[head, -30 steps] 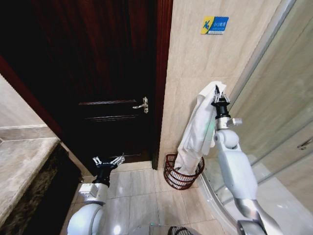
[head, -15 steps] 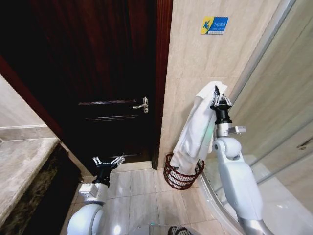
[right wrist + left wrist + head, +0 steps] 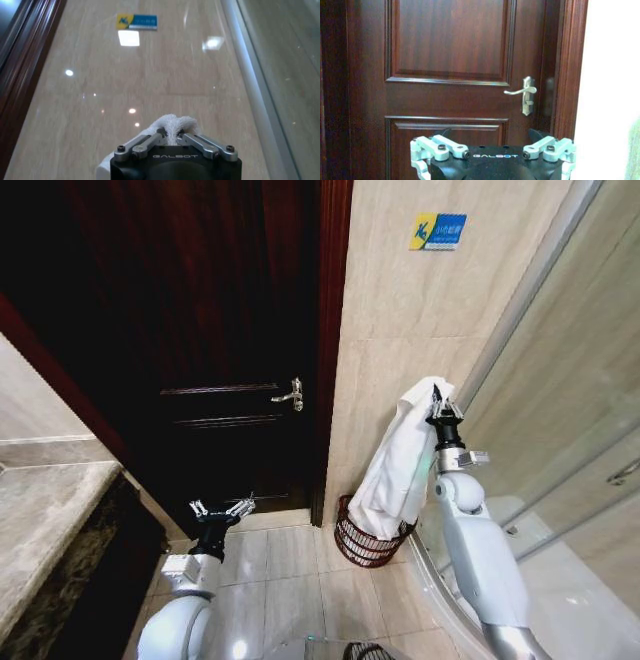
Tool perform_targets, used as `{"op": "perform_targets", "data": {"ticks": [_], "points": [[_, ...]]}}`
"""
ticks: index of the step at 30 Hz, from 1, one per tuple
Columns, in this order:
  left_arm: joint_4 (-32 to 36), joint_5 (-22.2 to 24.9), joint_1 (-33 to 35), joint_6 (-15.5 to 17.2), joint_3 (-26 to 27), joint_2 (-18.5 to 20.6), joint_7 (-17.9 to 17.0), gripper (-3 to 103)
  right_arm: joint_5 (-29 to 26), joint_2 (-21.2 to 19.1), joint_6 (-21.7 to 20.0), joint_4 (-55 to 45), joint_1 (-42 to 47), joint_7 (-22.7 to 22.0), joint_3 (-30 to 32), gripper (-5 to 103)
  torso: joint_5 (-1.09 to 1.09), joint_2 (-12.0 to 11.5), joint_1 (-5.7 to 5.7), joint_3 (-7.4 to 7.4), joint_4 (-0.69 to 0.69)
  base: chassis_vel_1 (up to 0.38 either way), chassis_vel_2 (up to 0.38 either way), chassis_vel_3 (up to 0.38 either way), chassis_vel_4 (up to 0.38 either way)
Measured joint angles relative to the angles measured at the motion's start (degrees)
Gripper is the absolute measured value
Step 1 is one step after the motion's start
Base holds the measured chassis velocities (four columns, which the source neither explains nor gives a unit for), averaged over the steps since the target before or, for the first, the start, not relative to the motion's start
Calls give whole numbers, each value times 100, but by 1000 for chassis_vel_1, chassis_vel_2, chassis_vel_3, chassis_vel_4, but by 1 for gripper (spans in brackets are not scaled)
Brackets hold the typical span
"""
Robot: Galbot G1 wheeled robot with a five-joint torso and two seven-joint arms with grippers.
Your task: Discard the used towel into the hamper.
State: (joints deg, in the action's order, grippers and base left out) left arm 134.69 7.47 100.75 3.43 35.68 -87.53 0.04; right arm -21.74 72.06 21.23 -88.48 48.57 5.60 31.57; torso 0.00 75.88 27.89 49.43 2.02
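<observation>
**Towel hanging over the hamper beside the door**

A bathroom corner is showing a dark wooden door (image 3: 230,330), a beige tiled wall (image 3: 400,310) to its right bearing a small blue-and-yellow sign (image 3: 438,231), and a glass shower screen (image 3: 570,380) further right of the door. A pale tiled floor (image 3: 290,570) is running along the foot of the door, and a stone counter (image 3: 45,520) is lying to the door's left.

The hamper (image 3: 366,542) is standing on the floor just right of the door frame, against the tiled wall. The right gripper (image 3: 438,411) is reaching up beside the wall, right of the door and above the hamper, its jaws pinching the top of the white towel (image 3: 400,465). The towel is draping down from the gripper, and its lower end is reaching into the hamper's rim.

The left gripper (image 3: 222,509) is hovering low in front of the door, below the door handle (image 3: 291,394), with its jaws spread wide and holding nothing.
</observation>
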Motion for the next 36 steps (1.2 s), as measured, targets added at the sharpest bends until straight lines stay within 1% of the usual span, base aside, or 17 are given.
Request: {"op": "perform_targets", "data": {"ticks": [4, 8, 13, 16, 17, 19, 21, 29, 30, 31, 33, 34, 36], "points": [[0, 0, 0, 0, 0, 0, 0, 100, 117, 129, 116, 107, 71, 50, -58, 5, -2, 0, 0, 0, 1, 0, 0, 0, 0], [0, 0, 0, 0, 0, 0, 0, 100, 283, 322, 377, 305, 220, 232, -70, 5, -1, 0, 0, 0, 2, 0, 0, 0, 0], [0, 0, 0, 0, 0, 0, 0, 100, 314, 408, 475, 439, 360, 303, -45, 5, -1, 0, 0, 0, 0, 0, 0, 0, 0], [0, 0, 0, 0, 0, 0, 0, 100, 342, 499, 654, 817, 379, 384, -30, 5, -1, 0, -1, -1, 0, 0, 0, 0, 0], [0, 0, 0, 0, 0, 0, 0, 100, 342, 499, 654, 817, 379, 384, -30, 5, -1, 0, -1, -1, 0, 0, 0, 0, 0], [0, 0, 0, 0, 0, 0, 0, 100, 388, 550, 829, 1180, 318, 476, -22, 5, 0, 0, 0, 0, 1, 0, 0, 0, 0], [0, 0, 0, 0, 0, 0, 0, 100, 394, 559, 864, 1264, 297, 495, -22, 5, 0, 0, 0, 0, 1, 0, 0, 0, 0], [0, 0, 0, 0, 0, 0, 0, 100, 425, 700, 1230, 2308, -121, 776, -45, 5, -1, 0, -1, 0, 1, 0, 0, 0, 0], [0, 0, 0, 0, 0, 0, 0, 100, 432, 728, 1344, 2568, -218, 851, -46, 5, -1, 0, 0, 0, 2, 0, 0, 0, 0], [0, 0, 0, 0, 0, 0, 0, 100, 432, 728, 1344, 2568, -218, 851, -46, 5, -1, 0, 0, 0, 2, 0, 0, 0, 0], [0, 0, 0, 0, 0, 0, 0, 100, 441, 769, 1590, 3103, -421, 985, -39, 5, 0, 0, -1, 0, 1, 0, 0, 0, 0], [0, 0, 0, 0, 0, 0, 0, 100, 441, 769, 1590, 3103, -421, 985, -39, 5, 0, 0, -1, 0, 1, 0, 0, 0, 0], [0, 0, 0, 0, 0, 0, 0, 100, 450, 780, 1762, 3568, -604, 1076, -29, 5, -1, 0, -1, 0, 1, 0, 0, 0, 0]]}}
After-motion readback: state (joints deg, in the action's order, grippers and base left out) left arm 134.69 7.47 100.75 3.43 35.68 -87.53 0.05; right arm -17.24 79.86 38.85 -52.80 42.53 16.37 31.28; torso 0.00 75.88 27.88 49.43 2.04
